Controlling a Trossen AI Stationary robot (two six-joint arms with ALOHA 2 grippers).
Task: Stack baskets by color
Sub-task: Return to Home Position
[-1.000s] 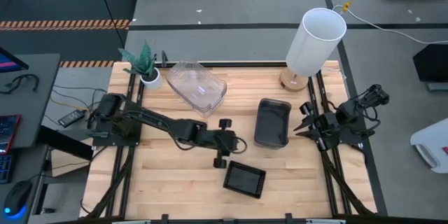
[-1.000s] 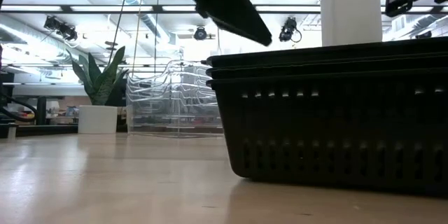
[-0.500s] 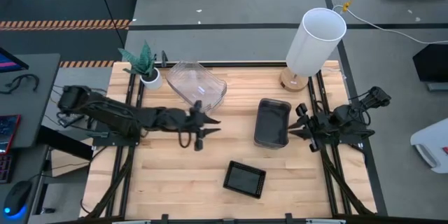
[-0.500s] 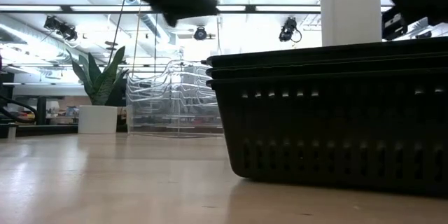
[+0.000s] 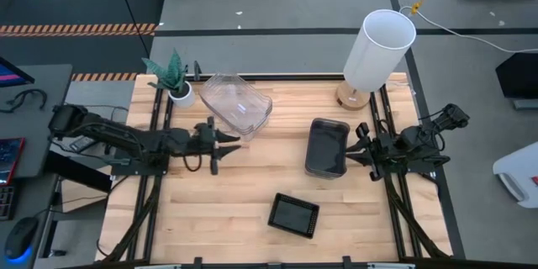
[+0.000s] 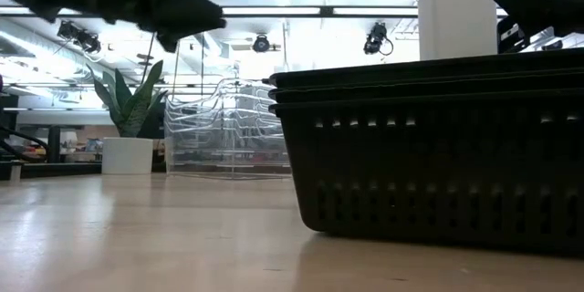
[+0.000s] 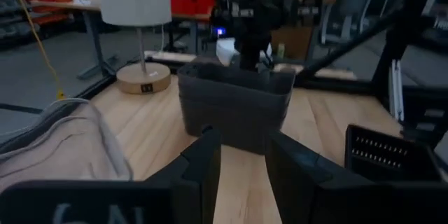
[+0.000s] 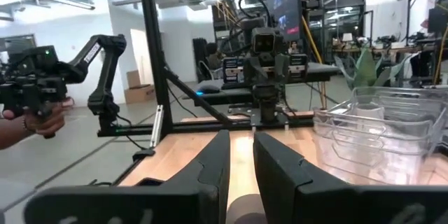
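Left gripper [image 5: 229,140] has withdrawn from the black bins [image 5: 293,215] to beside the clear bins [image 5: 238,103], jaws parted; right gripper [image 5: 353,153] jaws parted too.

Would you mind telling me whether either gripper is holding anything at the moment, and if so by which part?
Nothing is held. The left gripper and the right gripper are both open and empty, each raised clear of the baskets.
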